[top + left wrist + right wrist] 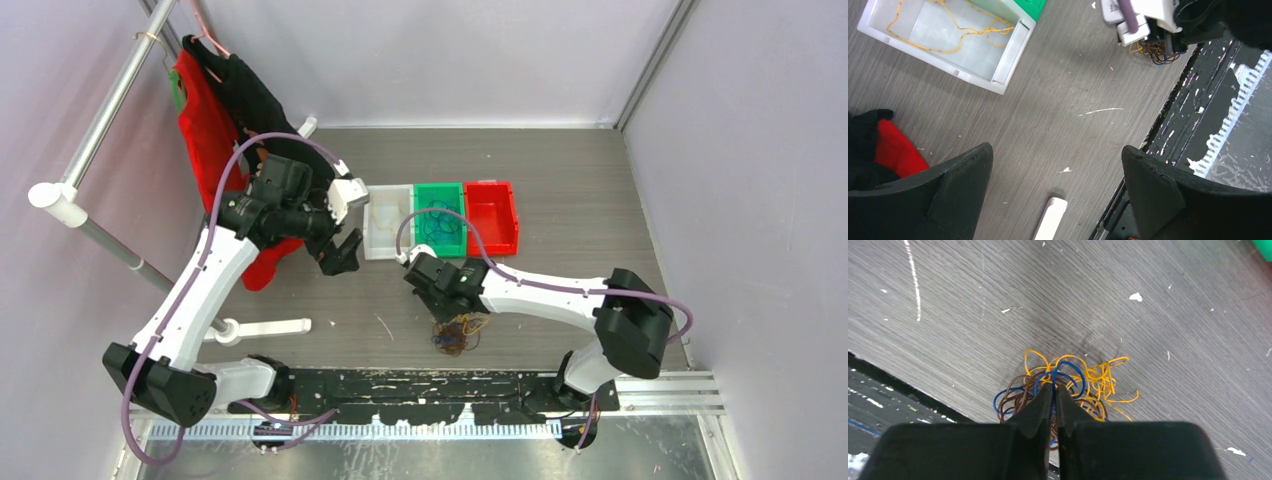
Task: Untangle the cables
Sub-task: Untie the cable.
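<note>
The cables (457, 335) are a small messy ball of blue, yellow and brown strands. The ball sits on the gray surface (560, 180), near the black strip (420, 385) at the near edge, about in the middle between the two arms.

The right tool (447, 312) is down on the ball. In the right wrist view its two black fingers (1033, 420) are pressed almost together, with only a thin slit between them. The tips are poked into the ball (1063, 385), and a blue strand runs in the slit, so the tool is pinching the cables. Yellow loops spread out to the right of the tips, and brown and blue loops spread to the left.

The left tool (340, 255) is up and off to the left, well apart from the ball. Its fingers are wide apart, and nothing is between them. In the left wrist view only the surface below and the end of a white bar on it show between the two black fingers (963, 175). That view also shows the ball (1153, 50) far off, under the right arm.

Three bins stand side by side farther back on the surface: a white bin (388, 222), a green bin (440, 218) and a red bin (492, 215). The left tool is just beside the white bin. Thin yellow strands (948, 30) lie loose inside the white bin (1008, 70). Dark loops lie in the green bin, but they are too small to tell what color they are.

Red and black clothes (205, 130) hang from a white rack on the left.
</note>
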